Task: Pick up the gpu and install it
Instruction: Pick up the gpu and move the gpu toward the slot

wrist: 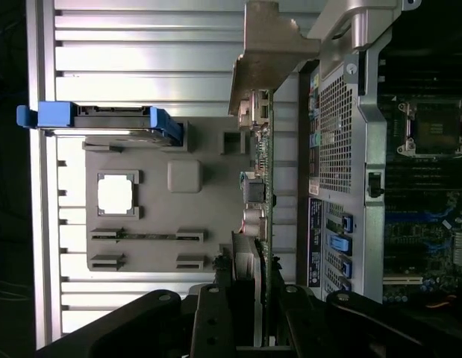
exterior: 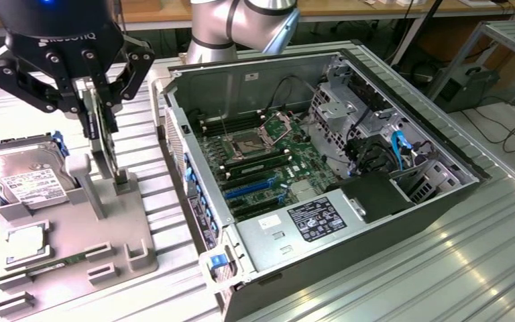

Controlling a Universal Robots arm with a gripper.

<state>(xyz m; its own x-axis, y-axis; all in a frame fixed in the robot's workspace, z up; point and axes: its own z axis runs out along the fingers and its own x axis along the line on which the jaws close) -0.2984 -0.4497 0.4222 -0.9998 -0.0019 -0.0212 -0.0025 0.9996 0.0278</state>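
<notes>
Where a ribbed metal tabletop (exterior: 436, 268) carries an open computer case (exterior: 436, 181) and a grey parts tray (exterior: 115, 235), a black gripper (exterior: 96, 107) hangs over the tray at the exterior view's left. Its two fingers are closed in on the gpu (exterior: 105, 144), pinching the thin card by its upper part. The gpu stands on edge, nearly upright, with its lower end at a small slotted holder (exterior: 123, 182) on the tray. Whether it is seated in that slot or just clear of it cannot be told. A grey post (exterior: 78, 171) stands just beside it.

On the same tray, further to the exterior view's left, a silver hard drive (exterior: 21, 178) with a white label and blue side rails rests in its own cradle. Nearer the camera lie a square processor chip (exterior: 25, 240) and a narrow green memory stick (exterior: 56, 263), each in its own recess.

The case lies on its side, to the exterior view's right of the tray, with its interior open to the camera. Inside are the green motherboard (exterior: 267, 157), with blue expansion slots (exterior: 249, 189), and a power supply (exterior: 316, 218) bearing a black-and-white label. The silver robot arm (exterior: 239, 23) rises behind the case.

In the wrist view the gpu (wrist: 265, 201) is seen edge-on, running away from the gripper fingers (wrist: 216, 328), with its silver metal bracket (wrist: 268, 60) at the far end. It appears between the tray and the perforated rear wall (wrist: 335, 127) of the case.
</notes>
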